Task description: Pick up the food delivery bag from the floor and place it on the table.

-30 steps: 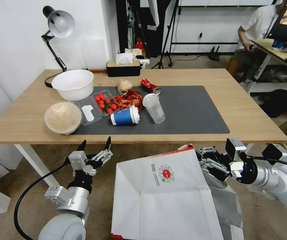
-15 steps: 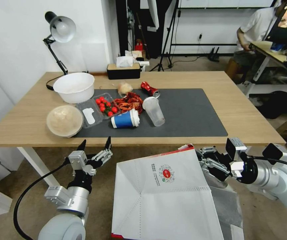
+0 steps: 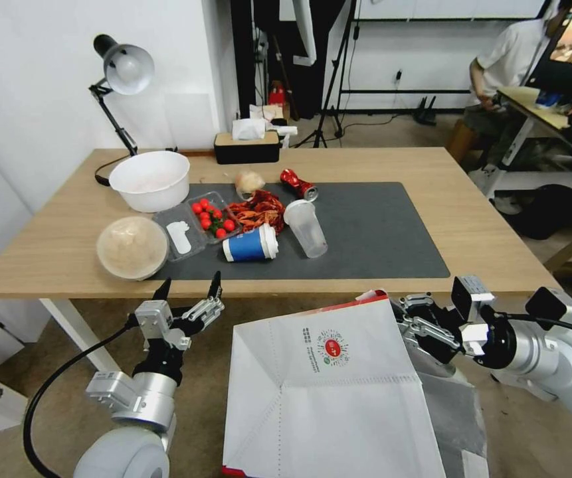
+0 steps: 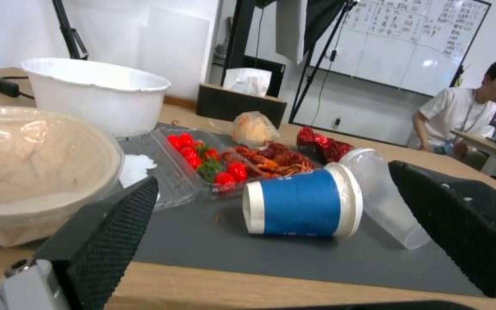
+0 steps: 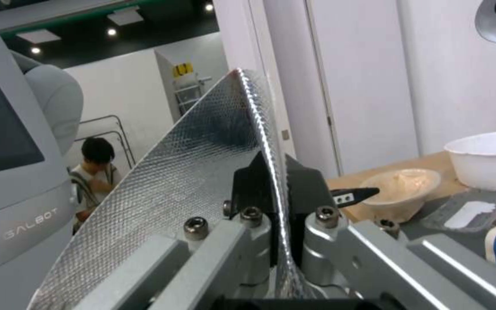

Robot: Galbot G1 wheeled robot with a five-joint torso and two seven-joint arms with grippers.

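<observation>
The food delivery bag [image 3: 325,392], white with a red edge and a round red logo, hangs tilted in front of the table's near edge, off the floor [image 3: 33,378]. My right gripper [image 3: 408,325] is shut on the bag's right rim. In the right wrist view the fingertips [image 5: 274,172] pinch the silver foil lining [image 5: 190,159]. My left gripper [image 3: 189,289] stands open and holds nothing, left of the bag and just below the edge of the light-wood table [image 3: 485,226]. Its black fingers [image 4: 110,232] frame the tabletop.
The left half of the dark mat [image 3: 379,226] holds a tomato tray [image 3: 209,216], a blue cup [image 3: 250,243], a clear cup [image 3: 307,229] and a red can [image 3: 295,184], with a white bowl and a lidded bowl at the mat's left edge. A tissue box [image 3: 246,146] and a lamp [image 3: 123,70] stand behind.
The table has slid a little lower in the picture, so the camera has moved. Both grippers and the bag keep their places in the picture and their hold is unchanged.
</observation>
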